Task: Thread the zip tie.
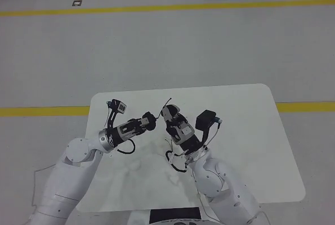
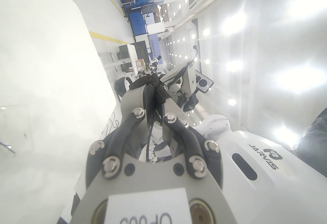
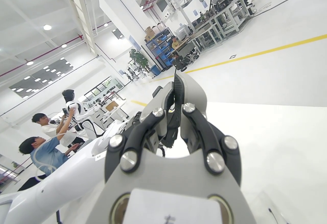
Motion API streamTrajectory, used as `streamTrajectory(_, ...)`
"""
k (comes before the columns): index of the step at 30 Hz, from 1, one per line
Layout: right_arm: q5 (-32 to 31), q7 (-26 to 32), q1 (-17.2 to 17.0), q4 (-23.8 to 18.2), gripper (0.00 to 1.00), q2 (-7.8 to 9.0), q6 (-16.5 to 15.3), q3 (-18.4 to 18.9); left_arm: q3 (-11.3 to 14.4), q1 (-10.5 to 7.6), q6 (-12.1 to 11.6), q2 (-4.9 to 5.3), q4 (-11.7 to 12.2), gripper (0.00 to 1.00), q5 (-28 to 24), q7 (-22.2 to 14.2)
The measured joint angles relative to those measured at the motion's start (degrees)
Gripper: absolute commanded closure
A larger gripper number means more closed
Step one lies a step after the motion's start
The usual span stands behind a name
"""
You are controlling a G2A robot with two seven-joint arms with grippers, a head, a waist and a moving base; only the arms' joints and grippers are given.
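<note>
Zip tie (image 1: 167, 103) is being held in the air above the counter (image 1: 251, 140), the right end effector (image 1: 166, 113) clenching one part and the left end effector (image 1: 150, 120), also clenched, seemingly gripping another part. For good threading, the arms should be bringing tip and head together slowly, keeping both on one line. Its thin tip is sticking out past the right fingertips, the long axis running across them, pointing toward the counter's far edge.
</note>
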Motion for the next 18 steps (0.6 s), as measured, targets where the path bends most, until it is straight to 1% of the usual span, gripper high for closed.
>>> streamTrajectory(18, -0.5, -1.1, 0.8, 1.1, 1.0, -0.01, 0.3, -0.6, 0.0, 0.0, 0.0, 0.0, 0.0, 1.0, 0.0, 0.0)
